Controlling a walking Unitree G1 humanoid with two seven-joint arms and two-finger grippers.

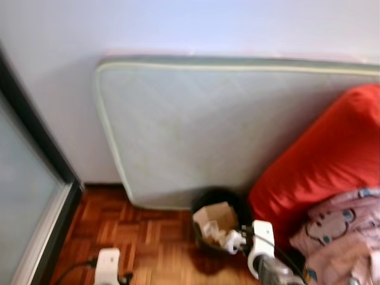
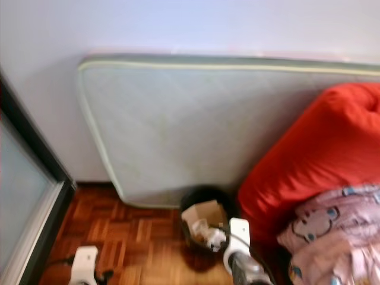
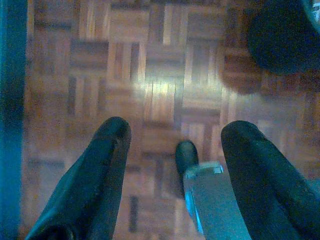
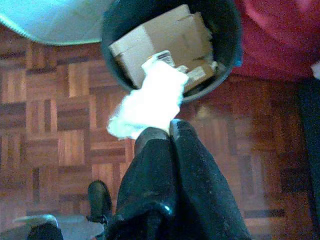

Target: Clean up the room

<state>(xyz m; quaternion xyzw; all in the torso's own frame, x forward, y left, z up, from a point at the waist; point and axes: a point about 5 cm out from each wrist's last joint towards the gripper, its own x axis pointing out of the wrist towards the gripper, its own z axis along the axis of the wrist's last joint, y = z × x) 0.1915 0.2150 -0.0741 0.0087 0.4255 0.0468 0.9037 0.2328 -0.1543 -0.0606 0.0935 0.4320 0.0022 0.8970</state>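
Note:
A black round waste bin (image 1: 218, 225) stands on the parquet against the leaning mattress (image 1: 225, 130), with a cardboard box (image 4: 160, 37) inside. My right gripper (image 4: 162, 131) is shut on a crumpled white tissue (image 4: 150, 102) and holds it at the bin's near rim (image 4: 200, 92); in the head views the tissue (image 1: 233, 240) sits over the near right part of the bin's opening. My left gripper (image 3: 175, 145) hangs open low over bare parquet, nothing between its fingers (image 3: 107, 150).
A red cushion or beanbag (image 1: 326, 160) lies right of the bin, with a pink patterned blanket (image 1: 341, 234) in front of it. A dark-framed glass door (image 1: 29, 190) runs along the left. Parquet floor (image 1: 142, 231) lies open between door and bin.

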